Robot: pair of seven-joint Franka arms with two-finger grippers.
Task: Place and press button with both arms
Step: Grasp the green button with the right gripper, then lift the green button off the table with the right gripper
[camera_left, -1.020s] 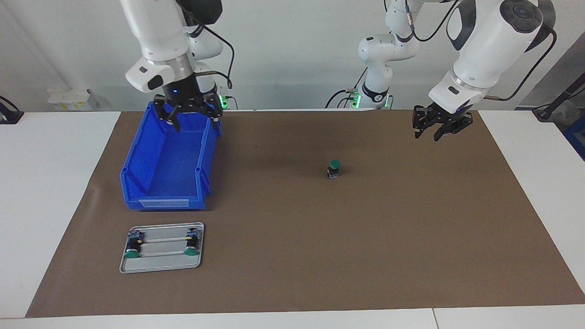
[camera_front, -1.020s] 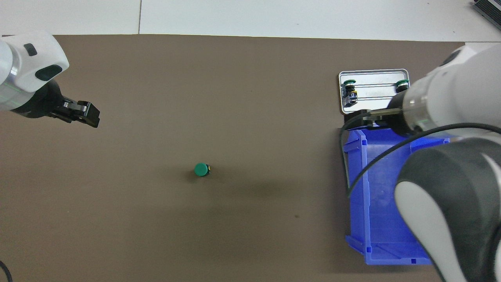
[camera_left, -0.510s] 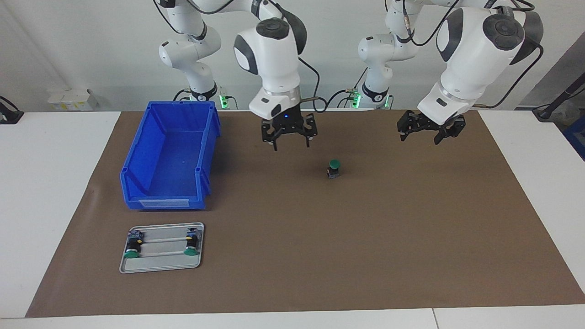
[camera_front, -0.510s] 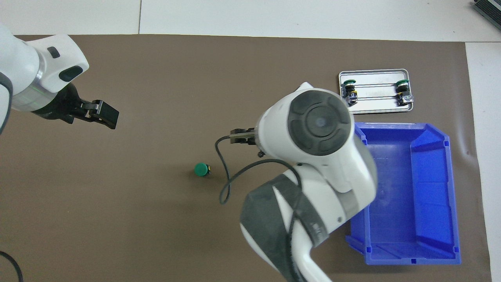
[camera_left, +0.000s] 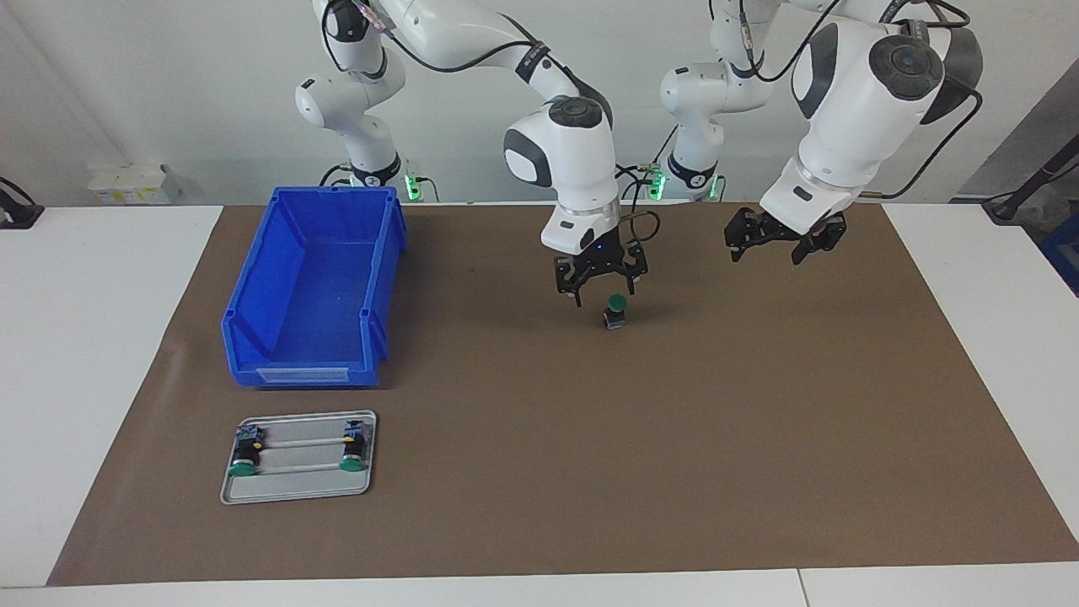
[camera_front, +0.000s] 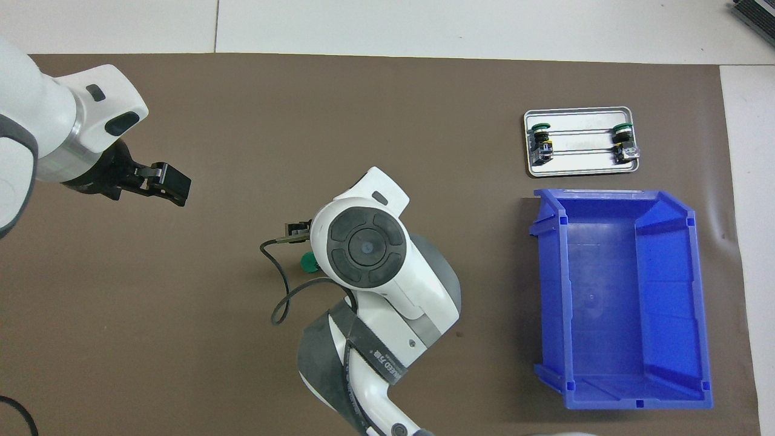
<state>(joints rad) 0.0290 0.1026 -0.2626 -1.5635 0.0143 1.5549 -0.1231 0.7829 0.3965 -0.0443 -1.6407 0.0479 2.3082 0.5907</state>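
Observation:
The button (camera_left: pixel 616 309) stands upright on the brown mat, green cap up, near the table's middle. My right gripper (camera_left: pixel 600 288) hangs open over it, its fingertips well above the cap; it grips nothing. In the overhead view the right arm's wrist covers part of the gripper and a little of the button, whose green cap mostly shows. My left gripper (camera_left: pixel 769 244) is open and empty in the air over bare mat toward the left arm's end; it also shows in the overhead view (camera_front: pixel 172 184).
An empty blue bin (camera_left: pixel 253 337) stands toward the right arm's end (camera_front: pixel 545 290). Farther from the robots than the bin lies a metal tray (camera_left: pixel 295 491) holding two more green-capped buttons (camera_left: pixel 243 462); the tray also shows overhead (camera_front: pixel 581 171).
My right arm swung from over the blue bin across to the button and came down over it. My left gripper drifted a little toward the table's middle.

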